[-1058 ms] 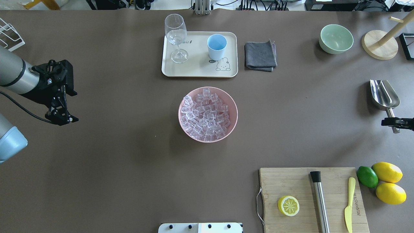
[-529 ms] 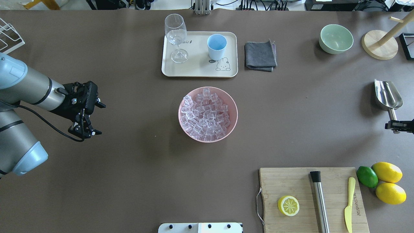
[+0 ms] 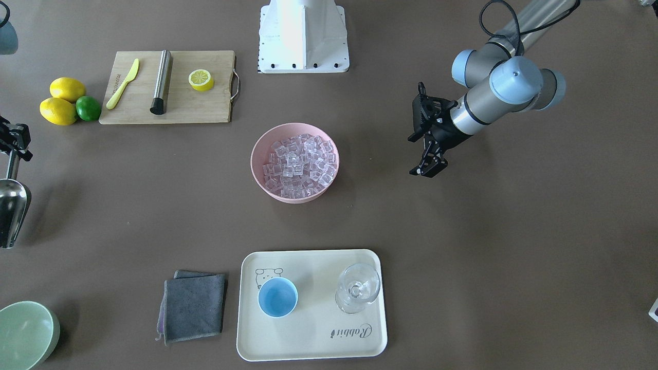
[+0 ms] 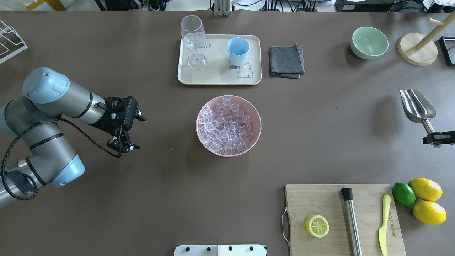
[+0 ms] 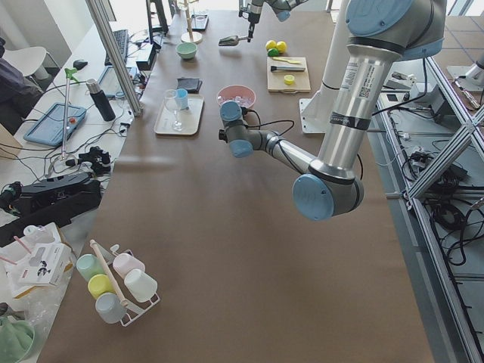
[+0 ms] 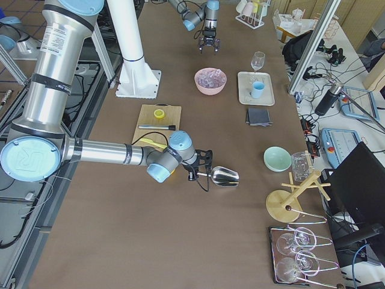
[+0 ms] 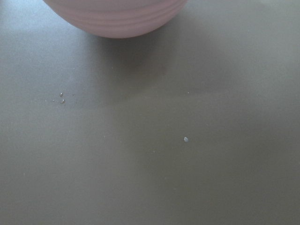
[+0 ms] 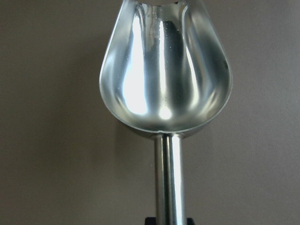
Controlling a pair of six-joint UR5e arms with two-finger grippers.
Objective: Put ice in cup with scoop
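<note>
Front-facing view: the right gripper (image 3: 13,141) clamped the handle of the scoop (image 3: 11,210), well apart from the ice (image 3: 298,165) in the pink bowl (image 3: 295,199). The cup (image 3: 277,297) stood on the tray (image 3: 311,334) near a stemmed glass (image 3: 358,288); a wide swing could have toppled the glass.

Overhead view: the left gripper (image 4: 122,146), open and empty, hung beside the bowl; crossing paths risked collision.

Right wrist view: the scoop's trough was empty. Under load, the round handle could have rotated in the jaws, spilling cubes short of the small cup.
</note>
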